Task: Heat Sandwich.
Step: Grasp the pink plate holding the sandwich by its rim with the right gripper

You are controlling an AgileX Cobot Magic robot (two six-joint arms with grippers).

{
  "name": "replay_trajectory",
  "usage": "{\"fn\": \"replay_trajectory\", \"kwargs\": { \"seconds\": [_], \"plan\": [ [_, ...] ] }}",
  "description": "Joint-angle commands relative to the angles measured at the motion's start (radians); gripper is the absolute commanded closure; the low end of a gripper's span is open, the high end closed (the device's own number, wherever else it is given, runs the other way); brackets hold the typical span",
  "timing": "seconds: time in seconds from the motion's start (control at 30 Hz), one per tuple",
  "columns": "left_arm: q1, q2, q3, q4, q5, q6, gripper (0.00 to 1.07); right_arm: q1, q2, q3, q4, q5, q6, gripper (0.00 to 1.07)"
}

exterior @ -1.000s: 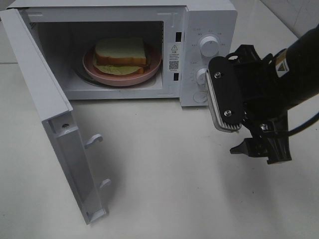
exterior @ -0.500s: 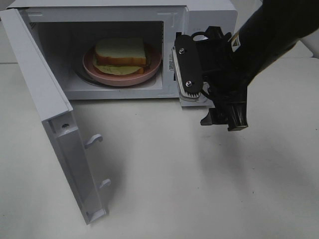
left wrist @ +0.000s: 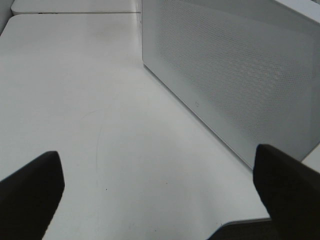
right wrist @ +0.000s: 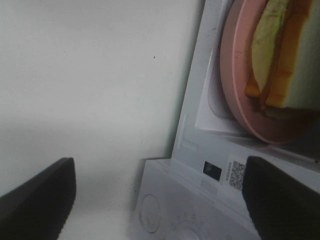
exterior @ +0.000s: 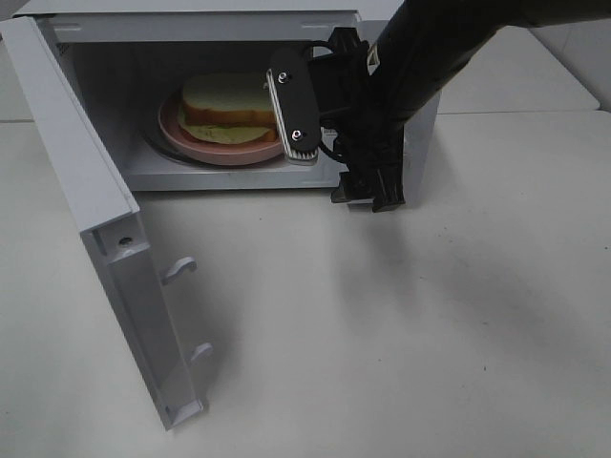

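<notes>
Inside open microwave (exterior: 191, 24): sandwich (exterior: 224, 103) on pink plate (exterior: 221, 154); left gripper (left wrist: 157, 155), right gripper (right wrist: 157, 165) spread wide, empty.

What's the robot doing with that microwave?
The microwave stands with its door swung wide open. Inside, the sandwich sits on a pink plate. The right gripper hovers just in front of the microwave, open and holding nothing. The left gripper is open and empty too, off beside the microwave. The door is not yet shut, so heating cannot have begun.
</notes>
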Motion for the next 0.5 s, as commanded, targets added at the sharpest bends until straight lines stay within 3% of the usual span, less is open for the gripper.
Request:
{"fn": "replay_trajectory", "kwargs": {
  "seconds": [0.03,0.5],
  "plan": [
    [0.004,-0.005,0.001,-0.007,-0.005,-0.006,0.1,0.005,0.024,-0.029,0.004,-0.013,-0.043,0.2],
    [0.004,-0.005,0.001,-0.007,-0.005,-0.006,0.1,0.014,0.191,-0.193,0.005,-0.033,-0.098,0.23]
  ]
}}
